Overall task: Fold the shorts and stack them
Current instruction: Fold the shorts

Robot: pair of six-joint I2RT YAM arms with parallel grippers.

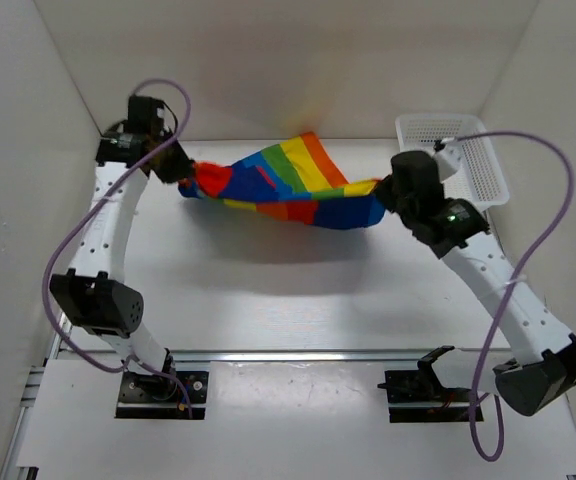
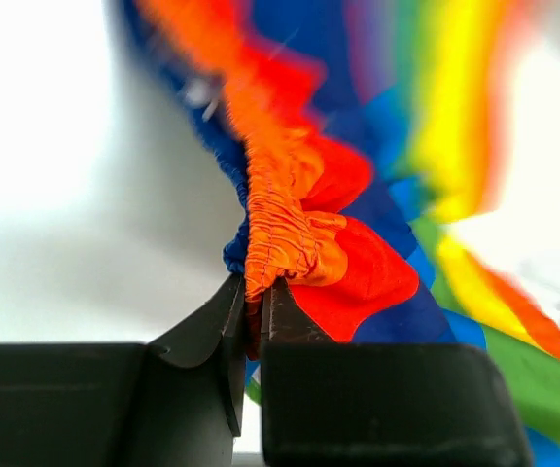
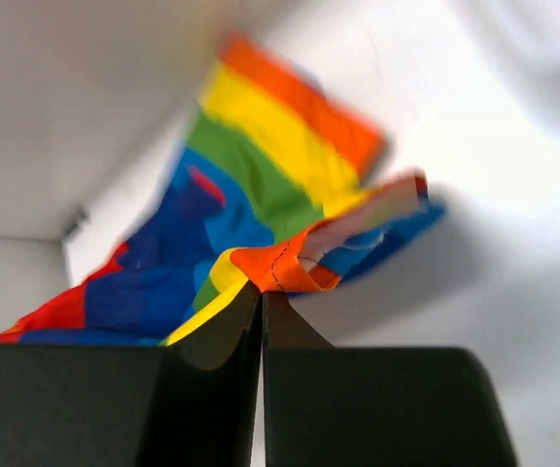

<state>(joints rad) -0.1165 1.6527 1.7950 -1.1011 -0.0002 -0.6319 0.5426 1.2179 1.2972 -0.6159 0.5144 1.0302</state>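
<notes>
The rainbow-striped shorts [image 1: 288, 185] hang stretched in the air between my two grippers, above the far middle of the table. My left gripper [image 1: 186, 176] is shut on the gathered red-orange waistband [image 2: 275, 229] at the shorts' left end. My right gripper [image 1: 383, 190] is shut on an orange hem corner [image 3: 285, 268] at the right end. In the right wrist view the striped cloth [image 3: 251, 185] spreads away from the jaws. The cloth sags slightly in the middle and casts a shadow on the table.
A white plastic mesh basket [image 1: 468, 155] stands at the far right, just behind my right arm. White walls enclose the table on the left, back and right. The arm bases sit on a rail at the near edge.
</notes>
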